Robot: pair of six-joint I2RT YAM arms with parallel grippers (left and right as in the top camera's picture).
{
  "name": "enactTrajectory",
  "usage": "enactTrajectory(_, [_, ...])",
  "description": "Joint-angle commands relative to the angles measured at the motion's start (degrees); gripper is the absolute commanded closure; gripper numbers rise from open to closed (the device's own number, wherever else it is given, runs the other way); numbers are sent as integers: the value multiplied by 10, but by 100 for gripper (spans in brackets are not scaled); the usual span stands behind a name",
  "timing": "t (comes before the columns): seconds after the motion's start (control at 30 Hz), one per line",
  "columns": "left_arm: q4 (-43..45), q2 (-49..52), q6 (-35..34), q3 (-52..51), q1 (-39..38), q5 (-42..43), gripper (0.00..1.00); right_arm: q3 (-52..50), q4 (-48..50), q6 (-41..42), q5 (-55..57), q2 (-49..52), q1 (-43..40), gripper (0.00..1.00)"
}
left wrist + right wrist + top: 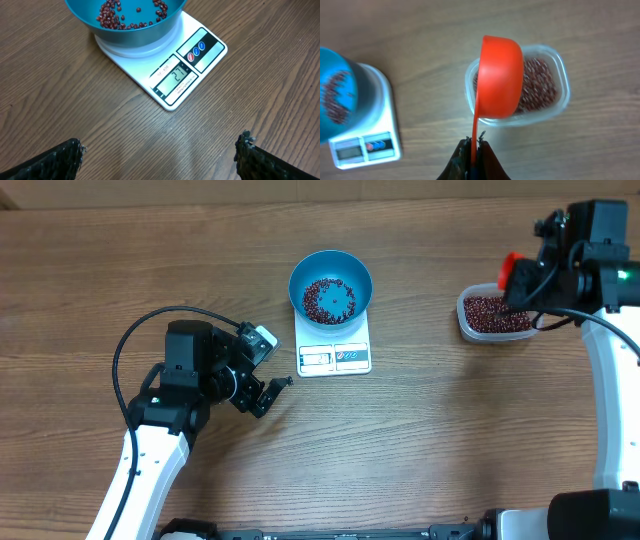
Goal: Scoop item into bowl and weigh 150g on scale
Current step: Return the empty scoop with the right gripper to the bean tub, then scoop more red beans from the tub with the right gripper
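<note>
- My left pincer (157, 161) is released, its dark, rough-textured fingertips (67, 159) spread to the lower corners of the left wrist view, above bare table.
- My right pincer (472, 159) is clenched on the thin flat handle of a smooth orange-red plastic scoop (500, 75), a round cup turned on its side.
- The beans (330, 300), small glossy maroon ovals, lie thinly in the bowl (297, 280), which is deep, round, smooth and bright blue, at the upper centre of the overhead frame.
- More beans fill a clear rounded-rectangular plastic tub (561, 67) at upper right, behind the scoop.
- The bowl sits on the scale (150, 70), a flat white rectangle.
- Its grey display (176, 80) shows a 2 and a second digit I cannot read surely; small print above looks like "SF-400".
- Red and blue round buttons (196, 51) sit beside it.
- The table (150, 260) is brown wood-grain.
</note>
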Motion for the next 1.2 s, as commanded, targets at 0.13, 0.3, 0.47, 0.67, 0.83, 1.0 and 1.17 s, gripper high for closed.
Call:
enactTrajectory(0.13, [2, 0, -6, 0, -1, -2, 0, -70, 47, -39, 37, 40, -4, 96])
enactTrajectory(0.3, [2, 0, -6, 0, -1, -2, 0, -80, 56, -39, 64, 83, -3, 96])
enactTrajectory(0.47, [2, 0, -5, 0, -1, -2, 0, -80, 59, -39, 68, 138, -3, 96])
enactTrajectory(0.67, [2, 0, -5, 0, -1, -2, 0, -80, 77, -37, 24, 175, -3, 96])
enactTrajectory(0.83, [2, 0, -5, 0, -1, -2, 0, -80, 85, -37, -58, 185, -4, 96])
enactTrajectory(1.0, [2, 0, -6, 0, -1, -2, 0, -80, 85, -37, -112, 193, -4, 96])
enactTrajectory(1.17, [2, 0, -5, 0, -1, -2, 0, -80, 78, -37, -178, 193, -27, 96])
